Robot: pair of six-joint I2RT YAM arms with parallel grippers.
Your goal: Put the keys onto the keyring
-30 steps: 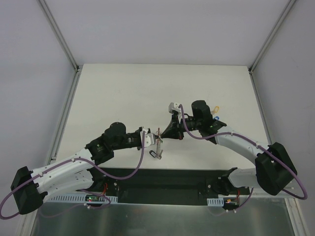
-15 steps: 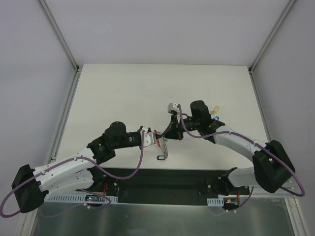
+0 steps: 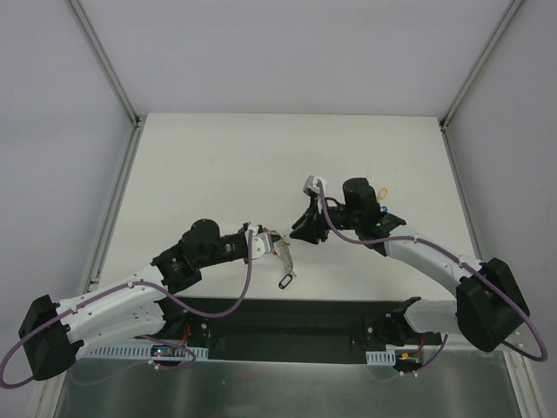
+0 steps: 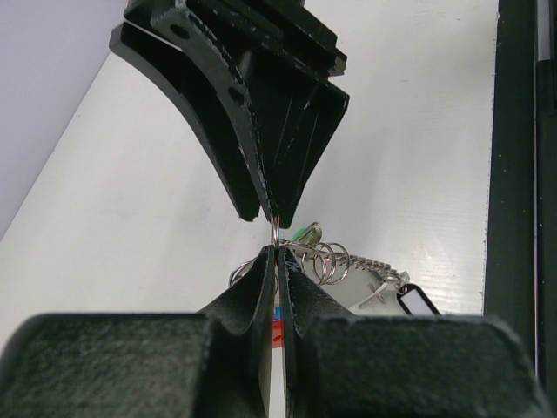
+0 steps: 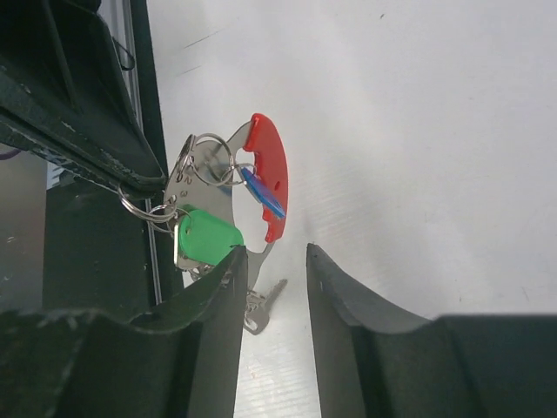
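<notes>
The left gripper (image 4: pixel 274 254) has its fingers pressed together on a thin wire ring (image 4: pixel 275 233) of the keyring (image 5: pixel 185 174), and so holds the whole bunch. The keyring's red loop (image 5: pixel 270 174) curves away from the grey metal part. The green key (image 5: pixel 207 240) hangs just beside it and the blue key (image 5: pixel 261 193) lies against the loop's inner side. A black tag (image 3: pixel 285 282) dangles at the keyring's far end, over the white table (image 3: pixel 218 165). The right gripper (image 5: pixel 274 257) faces the keyring with its fingers spread, gripping nothing; the red loop's lower tip sits just off the gap. The yellow key (image 3: pixel 383 192) lies well apart from the keyring, beyond the right arm.
</notes>
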